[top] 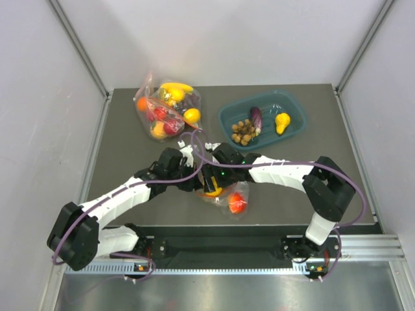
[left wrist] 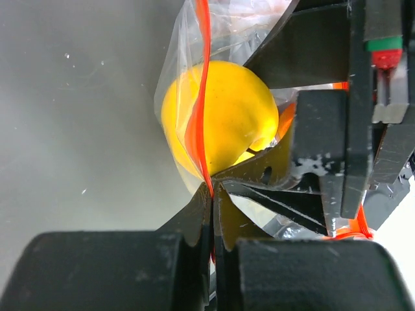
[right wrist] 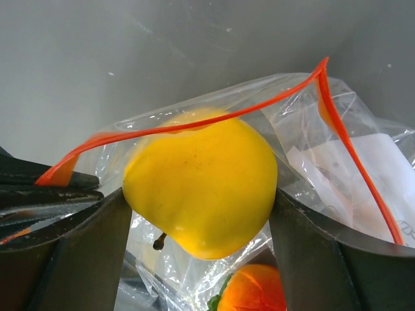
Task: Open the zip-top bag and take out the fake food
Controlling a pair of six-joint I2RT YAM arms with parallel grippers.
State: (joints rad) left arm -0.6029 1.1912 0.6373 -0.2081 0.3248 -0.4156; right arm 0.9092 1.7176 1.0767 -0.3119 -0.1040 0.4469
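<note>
The clear zip-top bag (top: 225,198) lies near the table's front edge, with its red-orange zip strip (right wrist: 194,123) parted. My left gripper (top: 193,179) is shut on one lip of the strip (left wrist: 202,116), as its own view (left wrist: 213,189) shows. My right gripper (top: 214,180) reaches into the bag's mouth, and its fingers (right wrist: 97,240) press on both sides of a yellow fruit (right wrist: 201,188) with a short dark stem. That fruit also shows in the left wrist view (left wrist: 227,110). A red tomato (top: 237,203) lies deeper in the bag, below the yellow fruit in the right wrist view (right wrist: 253,290).
A teal tray (top: 295,107) at the back right holds a purple eggplant (top: 255,118), a brown knobbly cluster (top: 242,131) and a yellow pear (top: 282,122). A second clear bag (top: 165,109) with a banana, an orange and other fruit lies at the back left. White walls enclose the table.
</note>
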